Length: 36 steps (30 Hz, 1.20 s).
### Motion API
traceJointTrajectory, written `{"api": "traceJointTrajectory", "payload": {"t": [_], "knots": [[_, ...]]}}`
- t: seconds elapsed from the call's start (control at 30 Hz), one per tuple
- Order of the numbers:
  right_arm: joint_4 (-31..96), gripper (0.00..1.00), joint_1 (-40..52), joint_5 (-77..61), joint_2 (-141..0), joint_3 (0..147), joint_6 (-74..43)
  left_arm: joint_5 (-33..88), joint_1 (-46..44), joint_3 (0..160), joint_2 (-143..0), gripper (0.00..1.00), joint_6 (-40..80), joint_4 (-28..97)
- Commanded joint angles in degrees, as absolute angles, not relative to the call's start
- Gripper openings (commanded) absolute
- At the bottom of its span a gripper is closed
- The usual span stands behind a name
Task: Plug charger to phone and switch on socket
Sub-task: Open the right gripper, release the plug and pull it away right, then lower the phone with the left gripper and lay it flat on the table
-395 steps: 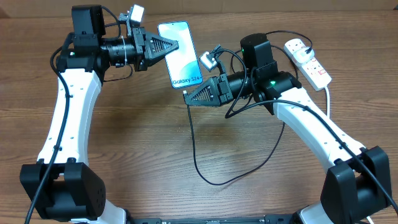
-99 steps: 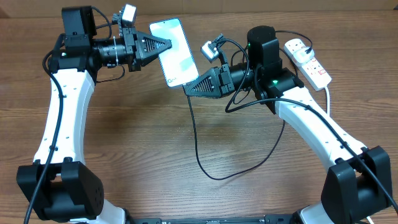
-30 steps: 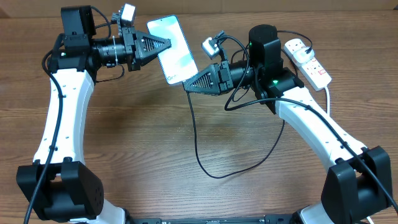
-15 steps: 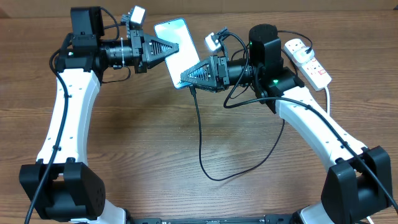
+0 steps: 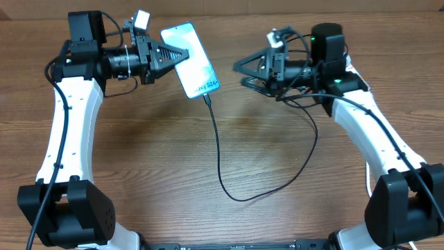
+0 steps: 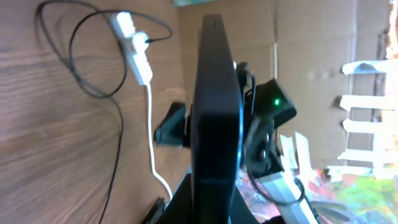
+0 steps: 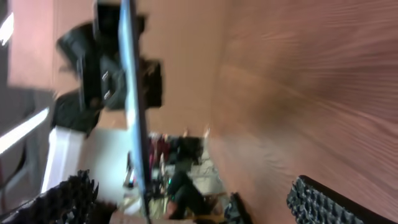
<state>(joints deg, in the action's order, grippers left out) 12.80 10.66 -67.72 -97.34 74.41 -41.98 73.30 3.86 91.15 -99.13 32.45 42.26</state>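
The phone (image 5: 198, 69) is pinched edge-on by the jaws of the left gripper (image 5: 183, 55), above the bench (image 5: 139, 173) — "Galaxy S24+" is partly legible. The charger (image 5: 216, 146) is joined at its lower edge. The jaws of the right gripper (image 5: 239, 73) are spread, empty.

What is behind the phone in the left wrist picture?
The right arm, with its green light, peeks out on both sides of the phone. The phone covers the arm's middle.
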Motion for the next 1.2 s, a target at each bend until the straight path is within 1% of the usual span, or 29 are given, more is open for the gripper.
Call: {"api": "traceJointTrajectory", "payload": {"t": [0.0, 0.13, 0.23, 0.33, 0.57, 0.77, 0.87, 1.03, 1.17], "knots": [[18.39, 1.0, 8.08, -58.89, -96.29, 75.29, -36.82, 69.63, 3.57, 91.59, -99.11, 0.04, 25.52, 46.22], [25.96, 1.0, 6.39, -52.86, -96.29, 75.29, -32.36, 65.21, 2.76, 91.57, -99.15, 0.04, 21.67, 49.6], [28.88, 1.0, 6.02, -51.83, -96.29, 75.26, -29.26, 62.33, 1.85, 91.55, -99.7, 0.04, 21.17, 49.47], [30.98, 1.0, 6.02, -49.69, -96.29, 75.26, -28.75, 60.4, 0.82, 91.55, -101.03, 0.04, 20.95, 48.95], [33.41, 1.0, 6.02, -48.47, -96.29, 75.26, -28.08, 60.55, -0.36, 91.55, -108.95, 0.04, 20.64, 41.1], [36.05, 1.0, 6.02, -48.42, -96.29, 75.26, -24.97, 64.38, -0.6, 91.57, -116.68, 0.04, 21.91, 33.71], [36.03, 1.0, 6.02, -48.42, -96.29, 75.26, -24.99, 64.42, -1.96, 91.57, -120.84, 0.04, 25.39, 31.62], [36.12, 1.0, 6.02, -48.42, -96.29, 75.26, -24.97, 66.11, -4.75, 91.57, -126.37, 0.04, 26.02, 28.05], [36.12, 1.0, 6.02, -48.38, -96.29, 75.26, -24.97, 64.14, -5.74, 91.55, -127.46, 0.04, 25.91, 28.01]]}}
